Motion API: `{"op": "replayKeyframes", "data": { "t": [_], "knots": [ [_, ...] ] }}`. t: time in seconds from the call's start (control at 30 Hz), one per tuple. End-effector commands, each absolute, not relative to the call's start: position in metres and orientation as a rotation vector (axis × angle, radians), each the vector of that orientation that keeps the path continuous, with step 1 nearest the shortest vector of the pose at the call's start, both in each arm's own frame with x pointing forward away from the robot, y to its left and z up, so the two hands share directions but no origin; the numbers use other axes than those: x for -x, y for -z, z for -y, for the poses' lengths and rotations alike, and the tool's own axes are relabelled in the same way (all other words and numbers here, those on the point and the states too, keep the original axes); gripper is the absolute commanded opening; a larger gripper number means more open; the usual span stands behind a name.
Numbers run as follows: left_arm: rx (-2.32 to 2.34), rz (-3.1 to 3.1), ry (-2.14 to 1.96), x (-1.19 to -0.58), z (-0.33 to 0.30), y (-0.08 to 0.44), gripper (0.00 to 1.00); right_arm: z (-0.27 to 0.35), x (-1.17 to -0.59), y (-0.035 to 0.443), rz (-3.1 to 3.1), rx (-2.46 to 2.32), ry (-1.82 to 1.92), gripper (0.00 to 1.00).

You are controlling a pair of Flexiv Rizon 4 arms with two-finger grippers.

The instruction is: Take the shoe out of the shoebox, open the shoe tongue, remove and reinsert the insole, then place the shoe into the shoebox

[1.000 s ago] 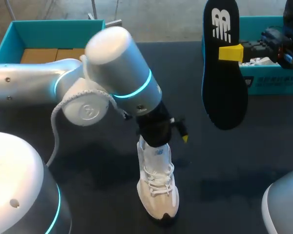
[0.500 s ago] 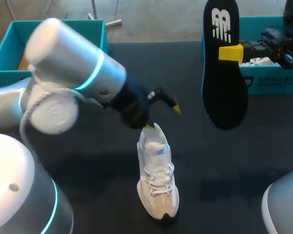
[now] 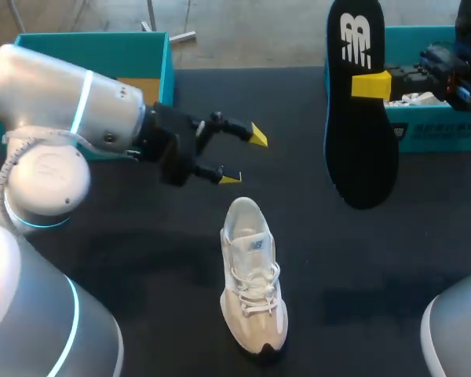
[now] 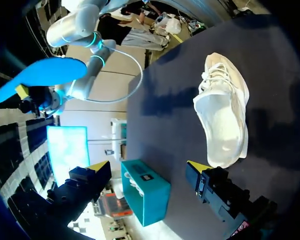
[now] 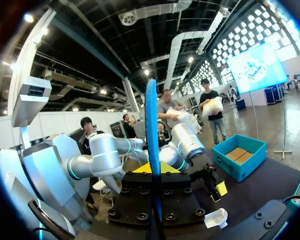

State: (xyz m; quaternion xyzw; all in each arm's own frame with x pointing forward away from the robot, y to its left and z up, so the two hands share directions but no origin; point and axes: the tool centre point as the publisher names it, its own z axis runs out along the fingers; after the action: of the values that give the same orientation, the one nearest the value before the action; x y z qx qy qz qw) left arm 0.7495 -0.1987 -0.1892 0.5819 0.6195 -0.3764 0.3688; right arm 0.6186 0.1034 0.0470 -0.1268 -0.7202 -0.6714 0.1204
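Note:
A white sneaker [image 3: 253, 275] lies alone on the dark table, toe toward the front edge; the left wrist view has the sneaker [image 4: 222, 115] ahead of the fingers. My left gripper [image 3: 243, 157] hovers open and empty behind and left of the heel, and its yellow tips stand wide apart in its own view [image 4: 149, 165]. My right gripper [image 3: 374, 85] is shut on the dark insole [image 3: 359, 102], held upright high above the table's right side. Seen edge-on, the insole [image 5: 151, 125] stands between the right gripper's fingers [image 5: 151, 169]. The sneaker [image 5: 215, 218] shows small below.
One teal shoebox [image 3: 94, 35] with cardboard inside stands at the back left, behind my left arm. A second teal box [image 3: 439, 129] holding white paper stands at the back right, behind the insole.
My left arm has drawn back from the sneaker's opening, up and to the left, and its fingers have spread wider. The sneaker stays put. The right arm holds the insole still.

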Motion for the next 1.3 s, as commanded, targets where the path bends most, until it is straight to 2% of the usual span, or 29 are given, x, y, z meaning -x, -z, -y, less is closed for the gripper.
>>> {"op": "replayKeyframes", "data": {
  "t": [0.03, 0.57, 1.1, 1.3],
  "knots": [
    [-1.414, -1.46, 1.082, -0.753, 0.19, 0.186, 1.0, -0.106, -0.621, -0.047, 2.105, 0.37, 1.957, 0.0],
    [-1.418, -1.434, 1.105, -0.754, 0.191, 0.182, 1.0, -0.106, -0.621, -0.047, 2.105, 0.37, 1.957, 0.0],
    [-1.298, -1.187, 1.141, -0.769, 0.188, 0.151, 1.0, -0.106, -0.621, -0.047, 2.105, 0.37, 1.957, 0.0],
    [-1.268, -1.164, 1.137, -0.774, 0.183, 0.143, 1.0, -0.107, -0.651, -0.03, 1.982, 0.446, 1.86, 0.0]
  ]
}}
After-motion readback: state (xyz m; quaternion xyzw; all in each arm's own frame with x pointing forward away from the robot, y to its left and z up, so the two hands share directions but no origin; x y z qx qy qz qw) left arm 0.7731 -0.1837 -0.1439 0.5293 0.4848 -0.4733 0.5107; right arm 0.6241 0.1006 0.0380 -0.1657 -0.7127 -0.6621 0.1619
